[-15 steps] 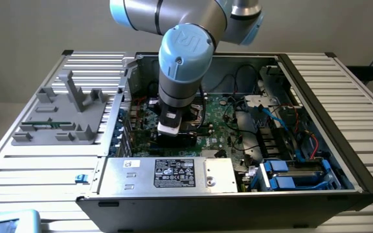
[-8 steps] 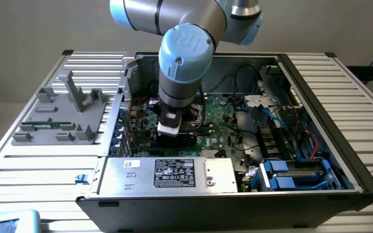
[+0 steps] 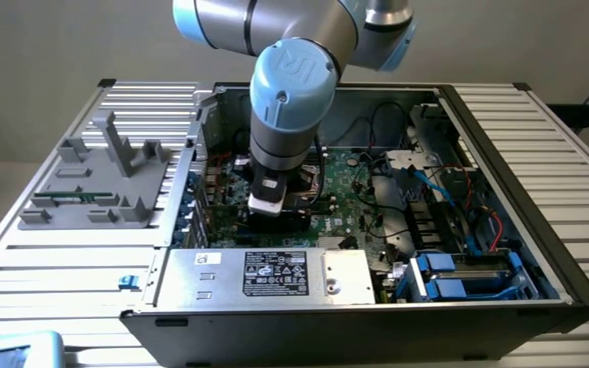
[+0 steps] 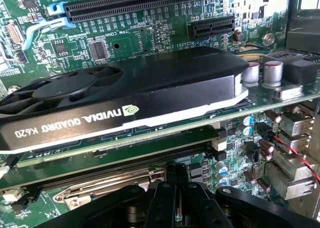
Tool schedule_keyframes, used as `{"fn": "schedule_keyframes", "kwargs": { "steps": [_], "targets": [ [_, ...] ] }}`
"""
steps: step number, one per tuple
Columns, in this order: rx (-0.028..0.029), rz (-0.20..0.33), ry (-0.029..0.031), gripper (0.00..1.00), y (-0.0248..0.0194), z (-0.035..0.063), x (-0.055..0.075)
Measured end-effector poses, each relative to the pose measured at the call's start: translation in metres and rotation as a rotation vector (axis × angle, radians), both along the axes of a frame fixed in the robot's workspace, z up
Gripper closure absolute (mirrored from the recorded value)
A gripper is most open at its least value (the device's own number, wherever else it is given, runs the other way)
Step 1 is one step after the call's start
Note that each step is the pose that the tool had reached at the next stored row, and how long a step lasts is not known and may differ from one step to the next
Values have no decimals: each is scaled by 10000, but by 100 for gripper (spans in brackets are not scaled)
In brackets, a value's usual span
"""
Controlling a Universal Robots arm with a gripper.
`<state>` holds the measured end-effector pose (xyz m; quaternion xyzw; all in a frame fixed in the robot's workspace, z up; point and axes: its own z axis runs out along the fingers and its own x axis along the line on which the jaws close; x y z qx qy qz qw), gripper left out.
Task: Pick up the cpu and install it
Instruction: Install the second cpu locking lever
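Two black fingers are pressed tight together in your wrist view, low over the green board inside the computer case. You can see a thin bright edge between them, but you cannot tell if that is the cpu, or if anything is pinched at their tips; no silver chip shows clearly in either view. Just beyond the fingers is the metal socket bracket, and past that sits a black graphics card with a round fan and white letters. In your exterior view, the gripper points down at a slant into the middle of the open case, with the grey and blue arm above it. Near it, at the front of the case, is a silver box with a white label. Blue drive holders sit toward the exterior view's right. A grey holder stands on the ribbed worktop at the exterior view's left.
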<state>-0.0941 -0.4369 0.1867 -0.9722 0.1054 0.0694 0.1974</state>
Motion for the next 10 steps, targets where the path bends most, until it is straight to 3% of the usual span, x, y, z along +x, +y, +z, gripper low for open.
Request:
{"fn": "schedule_keyframes", "kwargs": {
  "steps": [10],
  "targets": [
    [-1,0,1,88,-1,-6,-1]
  ]
}}
